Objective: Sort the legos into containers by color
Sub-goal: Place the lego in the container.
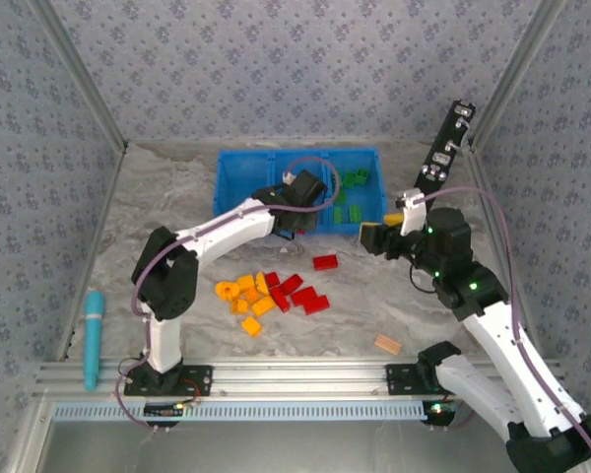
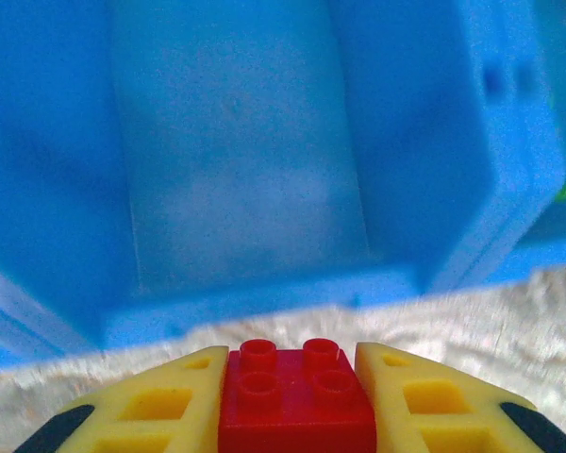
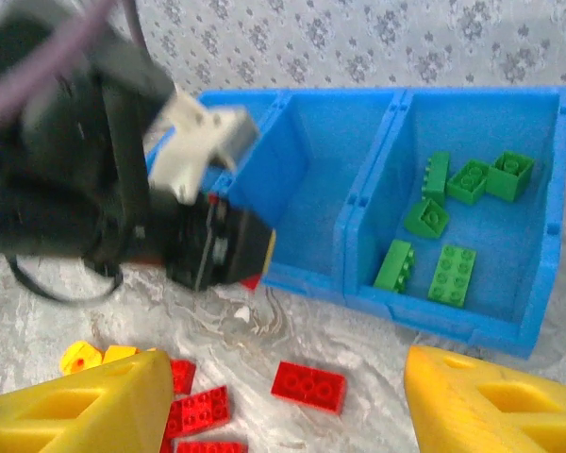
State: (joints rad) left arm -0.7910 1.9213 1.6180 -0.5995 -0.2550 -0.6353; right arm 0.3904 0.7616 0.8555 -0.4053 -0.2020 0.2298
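Top external view, nearest things first: a teal plastic cylinder (image 1: 94,335) lies at the left of the marbled grey bench (image 1: 172,192), and a small tan wooden-looking block (image 1: 387,344) lies towards the right. Just past them, in the middle, sits a loose heap of orange-yellow plastic bricks (image 1: 246,296) and red plastic bricks (image 1: 300,294), several of them touching. A lone red brick (image 1: 325,262) lies apart from the heap, a little farther on.

The right arm (image 1: 473,296) bends in from the right. The right jaws stand well apart with nothing between them, and the right wrist view shows their yellow fingers (image 3: 85,406) spread above the bench near the lone red brick.

The left arm (image 1: 217,232) reaches over the heap. The left jaws are clamped on a red four-stud brick (image 2: 297,401), held between two yellow fingers (image 2: 160,411) just short of the near wall of the bright blue three-compartment plastic tray (image 2: 264,302), facing its middle compartment.

Six green plastic bricks (image 3: 451,274) lie in the tray's right compartment. Farthest off, a black oblong device (image 1: 451,138) stands by the far right corner post.
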